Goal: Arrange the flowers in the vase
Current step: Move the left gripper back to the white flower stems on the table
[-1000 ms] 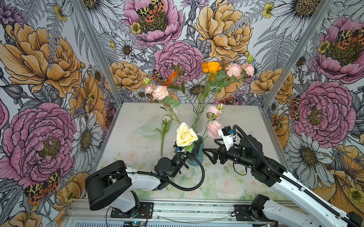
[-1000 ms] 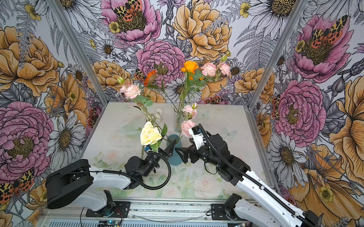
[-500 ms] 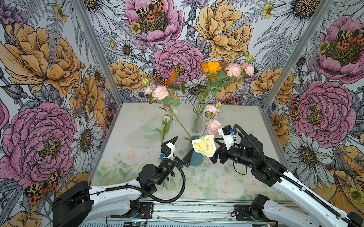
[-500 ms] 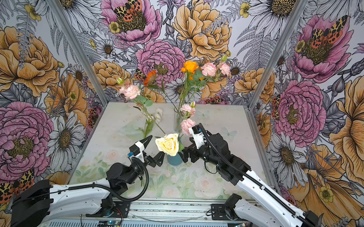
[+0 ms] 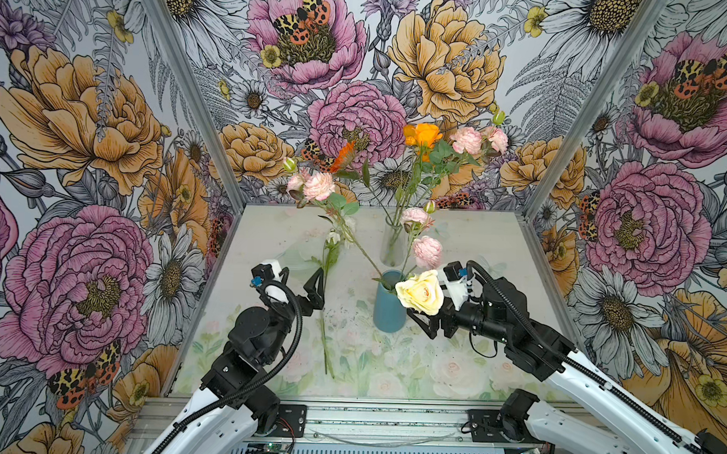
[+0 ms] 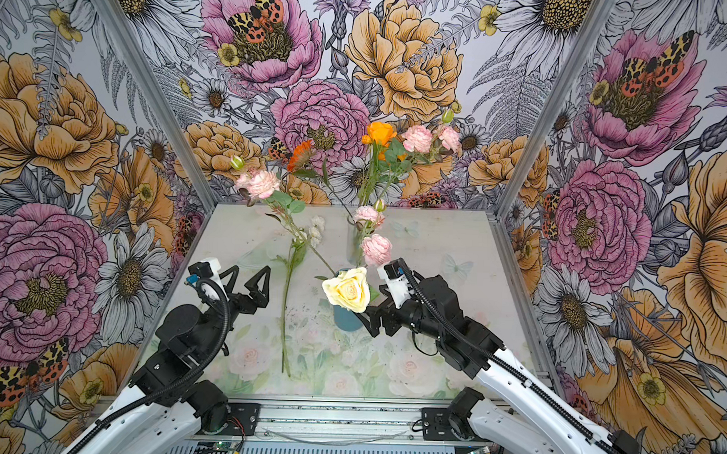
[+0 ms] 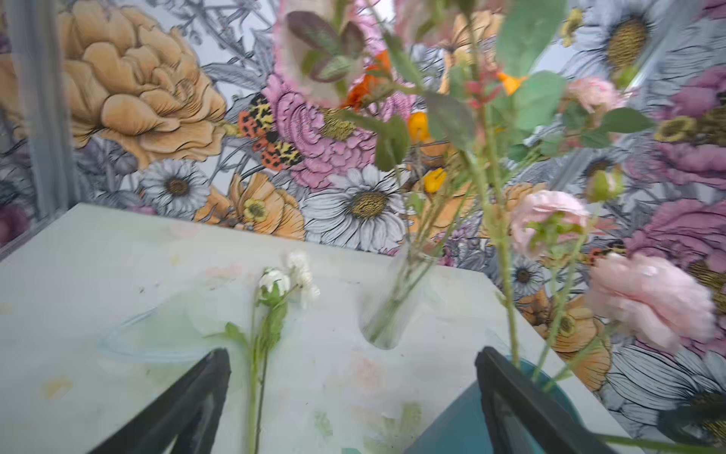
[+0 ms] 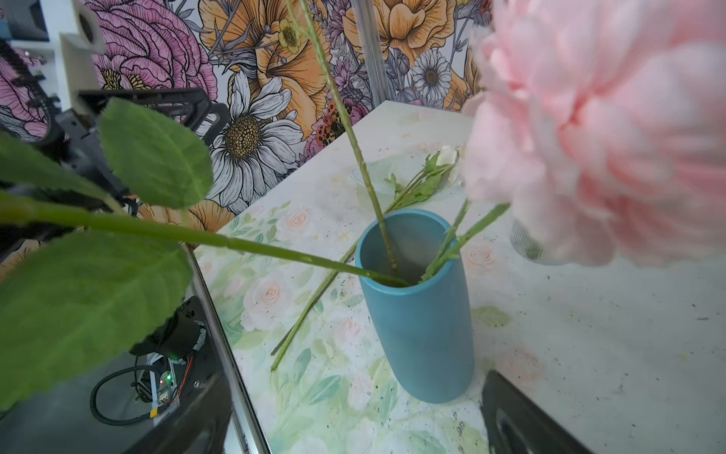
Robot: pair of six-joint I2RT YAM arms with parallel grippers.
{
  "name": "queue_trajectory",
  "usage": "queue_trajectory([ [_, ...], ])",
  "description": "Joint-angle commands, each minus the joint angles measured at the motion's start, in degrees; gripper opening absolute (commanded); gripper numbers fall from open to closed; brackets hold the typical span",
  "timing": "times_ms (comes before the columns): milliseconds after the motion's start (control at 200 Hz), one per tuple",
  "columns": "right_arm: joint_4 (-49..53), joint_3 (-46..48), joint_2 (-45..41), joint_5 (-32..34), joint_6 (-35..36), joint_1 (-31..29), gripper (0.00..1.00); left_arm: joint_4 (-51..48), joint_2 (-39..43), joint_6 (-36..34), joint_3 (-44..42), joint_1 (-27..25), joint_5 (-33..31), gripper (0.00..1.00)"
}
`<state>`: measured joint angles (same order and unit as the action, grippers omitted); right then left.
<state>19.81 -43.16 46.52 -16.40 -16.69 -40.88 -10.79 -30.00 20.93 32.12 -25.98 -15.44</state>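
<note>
Flowers (image 5: 419,295) in front vase (image 5: 388,318) — one stem (image 5: 325,347) flat on table (image 5: 482,240), left.

Bright, even light, shadows faint. Left wrist view smeared throughout (motion blur). Right wrist: pink bloom (image 8: 589,137) by blue vase (image 8: 424,314) out of focus.

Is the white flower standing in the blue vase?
No, the white flower lies flat on the table, beside the blue vase.
</note>
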Motion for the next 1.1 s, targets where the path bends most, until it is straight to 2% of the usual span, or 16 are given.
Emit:
queue_trajectory([
  [0,0.4,2.5,-0.9,-1.4,-0.4,0.2,0.99,-17.0,-8.6,9.5,4.1,7.7,13.9,0.99],
  [65,0.3,3.8,-0.8,-1.5,-0.5,0.2,0.99,-18.2,-15.0,10.5,5.7,10.0,15.1,0.99],
  [180,-0.2,5.4,-1.7,-2.3,-1.5,-0.1,0.99,-17.2,-24.7,11.5,7.2,10.4,14.0,0.99],
  [280,-1.9,8.1,-4.2,-3.0,-2.8,-0.6,0.99,-16.1,-31.8,11.5,8.5,10.4,12.0,0.93],
  [340,-3.6,10.3,-6.1,-3.5,-4.6,-0.7,0.99,-14.7,-35.7,11.7,8.7,11.0,12.5,0.83],
  [435,-7.2,13.0,-8.0,-4.3,-7.4,-1.4,1.00,-9.5,-40.6,12.9,7.5,12.9,17.9,0.55],
  [490,-10.5,14.6,-8.0,-4.5,-9.4,-2.6,0.99,-7.6,-43.0,13.1,7.3,13.3,19.2,0.50],
  [651,-19.6,17.4,-5.2,-1.7,-12.7,-8.5,1.00,-6.1,-47.7,12.3,7.8,13.4,19.3,0.49],
  [771,-25.0,18.3,-2.3,-1.1,-14.3,-9.8,1.00,-4.8,-51.2,11.7,8.1,13.4,21.2,0.46],
  [1096,-21.1,16.4,-2.1,1.0,-12.0,-10.2,0.99,-0.6,-55.1,11.7,7.1,12.8,22.6,0.34],
])
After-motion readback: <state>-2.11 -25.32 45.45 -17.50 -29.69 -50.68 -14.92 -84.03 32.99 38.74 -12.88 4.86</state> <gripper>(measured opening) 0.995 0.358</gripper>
